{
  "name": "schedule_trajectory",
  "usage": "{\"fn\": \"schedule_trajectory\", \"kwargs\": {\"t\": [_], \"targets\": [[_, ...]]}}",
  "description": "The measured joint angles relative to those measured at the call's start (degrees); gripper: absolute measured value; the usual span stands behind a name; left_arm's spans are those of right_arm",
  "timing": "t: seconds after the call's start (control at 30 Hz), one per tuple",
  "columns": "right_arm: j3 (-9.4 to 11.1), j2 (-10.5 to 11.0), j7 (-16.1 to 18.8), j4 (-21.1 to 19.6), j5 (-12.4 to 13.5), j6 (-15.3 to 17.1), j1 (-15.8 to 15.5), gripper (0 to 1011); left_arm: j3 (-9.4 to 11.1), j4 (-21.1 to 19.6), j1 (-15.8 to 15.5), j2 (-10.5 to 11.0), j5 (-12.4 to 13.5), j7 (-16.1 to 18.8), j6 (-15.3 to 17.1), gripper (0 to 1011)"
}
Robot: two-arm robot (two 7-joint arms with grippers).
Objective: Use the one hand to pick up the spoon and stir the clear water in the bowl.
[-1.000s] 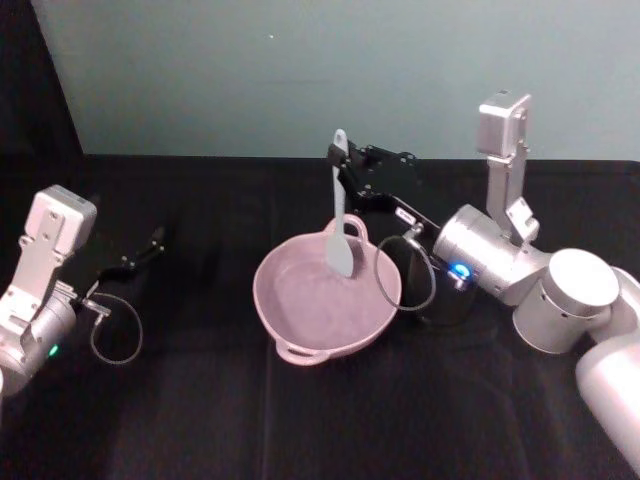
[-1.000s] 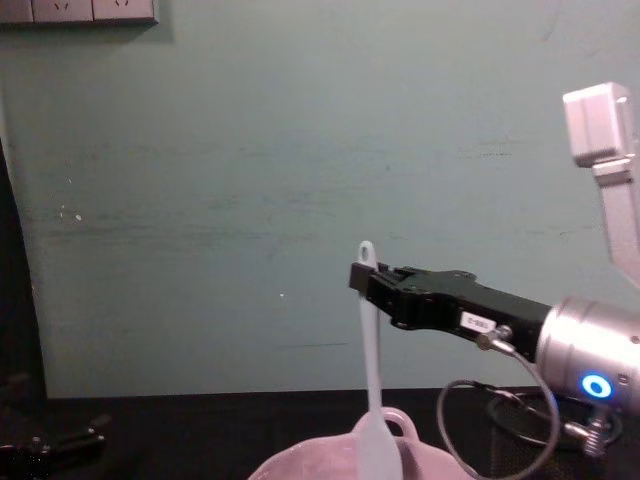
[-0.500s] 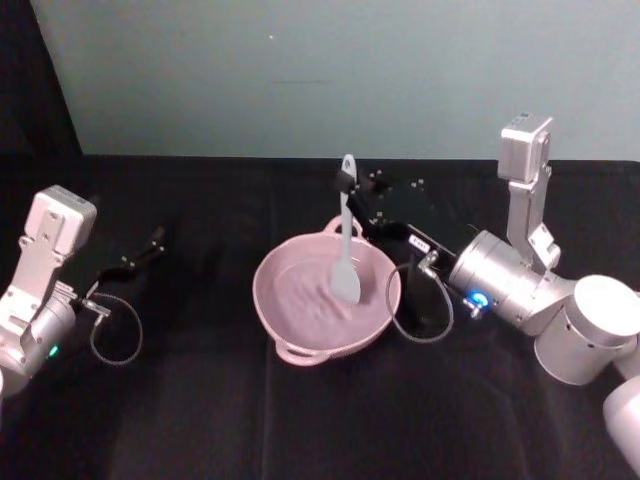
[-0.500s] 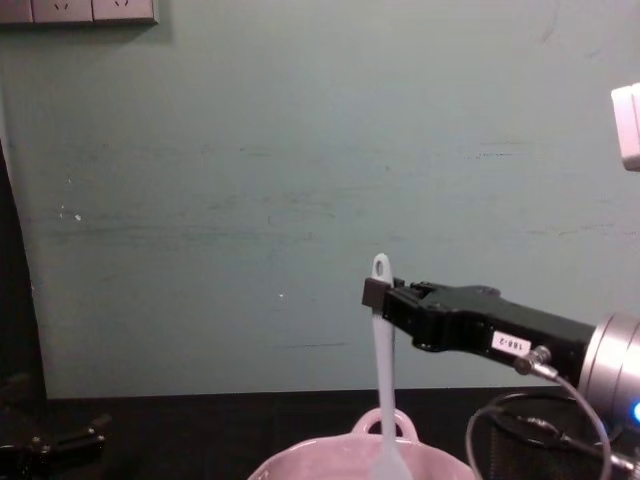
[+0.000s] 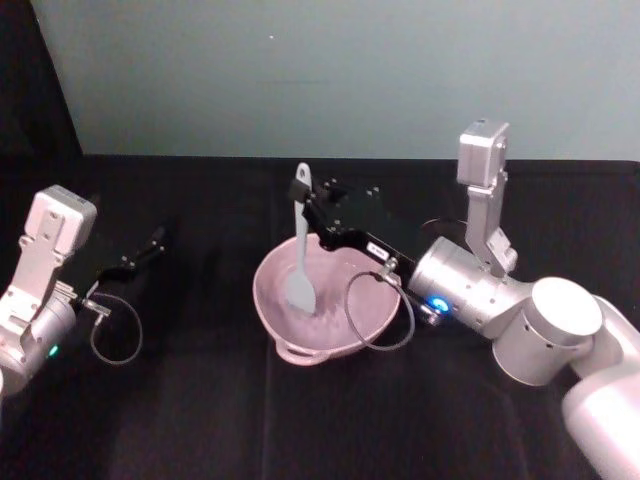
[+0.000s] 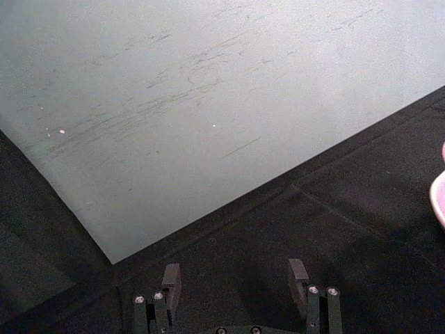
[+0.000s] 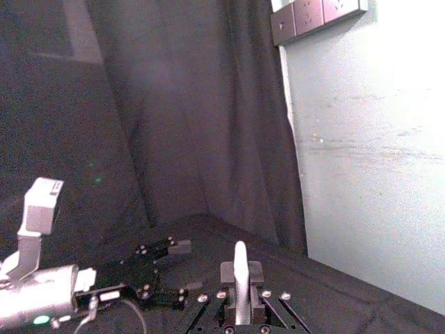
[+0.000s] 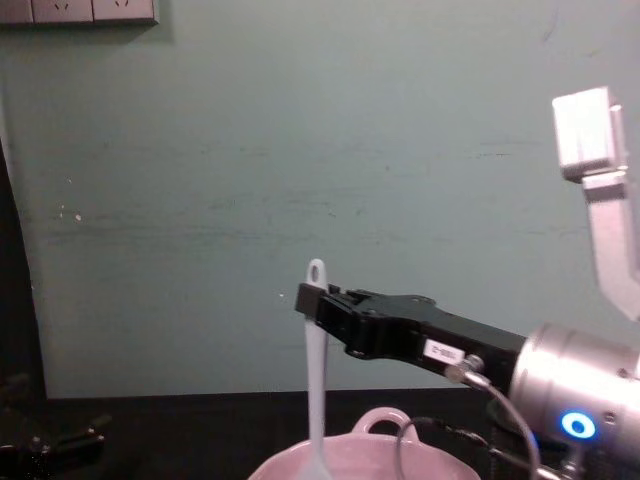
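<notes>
Stirring: right gripper (image 5: 306,207) clamps spoon (image 5: 299,262), head in pink bowl (image 5: 262,305); next, probably circular sweeps. Left gripper (image 5: 140,256) parked, fingers apart.

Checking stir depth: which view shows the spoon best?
The head view: the long pale-blue plastic spoon shows whole, flat head inside the pale pink bowl, handle in the right gripper. The chest view cuts its head off at the rim; the right wrist view gives only handle between fingers. The left gripper idles far left.

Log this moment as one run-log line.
step: stir | right gripper: shut on spoon, handle up, head down inside bowl | left gripper: open, parked far left, apart from bowl
</notes>
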Motion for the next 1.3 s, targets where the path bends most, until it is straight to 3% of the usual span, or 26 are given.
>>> {"fn": "schedule_trajectory", "kwargs": {"t": [0.3,0.53,0.9,1.3], "targets": [[0.03,-3.14,0.33,8.51,-0.09,-2.59,4.6,118,0.0,0.0,0.0,0.0,0.0,0.0,0.0,1011],[1.93,-2.85,-0.63,10.47,-0.27,-3.73,5.47,118,0.0,0.0,0.0,0.0,0.0,0.0,0.0,1011],[4.75,0.78,-2.06,5.75,-0.51,-2.84,2.18,118,0.0,0.0,0.0,0.0,0.0,0.0,0.0,1011],[3.9,3.54,-1.94,-1.5,-0.97,-0.02,-1.51,118,0.0,0.0,0.0,0.0,0.0,0.0,0.0,1011]]}}
